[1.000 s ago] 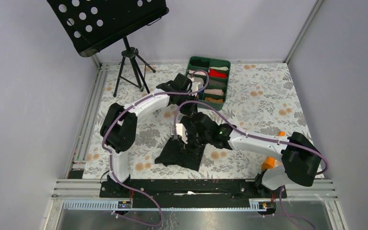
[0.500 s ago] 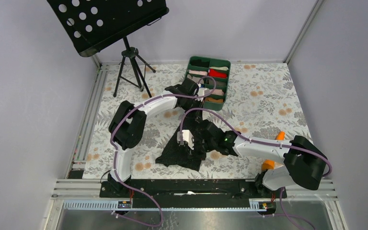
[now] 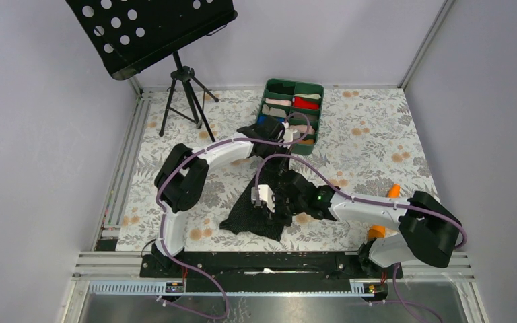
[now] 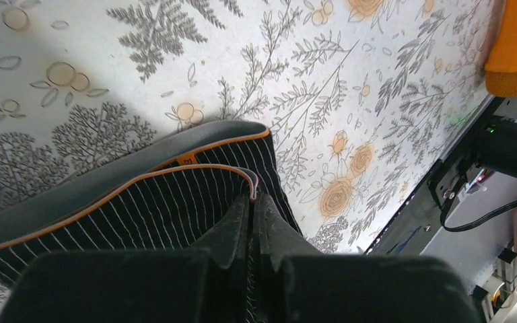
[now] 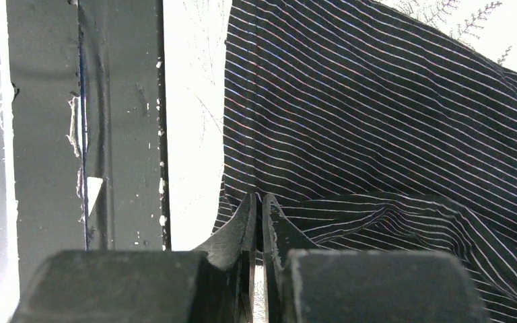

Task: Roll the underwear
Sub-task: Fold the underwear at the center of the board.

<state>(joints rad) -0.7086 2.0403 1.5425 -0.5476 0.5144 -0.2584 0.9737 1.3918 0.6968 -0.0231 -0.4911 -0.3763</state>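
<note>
Grey and orange floral cloth point(image 3: 377, 134) covers the table. At its far edge we see a green tray point(image 3: 295, 82) of small cloth rolls point(image 3: 305, 102). In the far left corner stands a black music stand point(image 3: 149, 30) on a tripod point(image 3: 185, 94). A black rail point(image 3: 262, 259) runs along the near edge. The left arm point(image 3: 222, 149) reaches across to the tray's near end and hides part of it from above. The right arm point(image 3: 363, 205) lies over the near part of the underwear point(image 3: 248, 219), which is spread out, black and pin-striped, near the middle of the cloth and close to the rail. In the wrist views we find the left gripper point(image 4: 252, 202) pressed together on the orange-trimmed waistband point(image 4: 74, 195). The right gripper point(image 5: 258, 202) pinches a wrinkled fold at the fabric's edge, near the rail.
</note>
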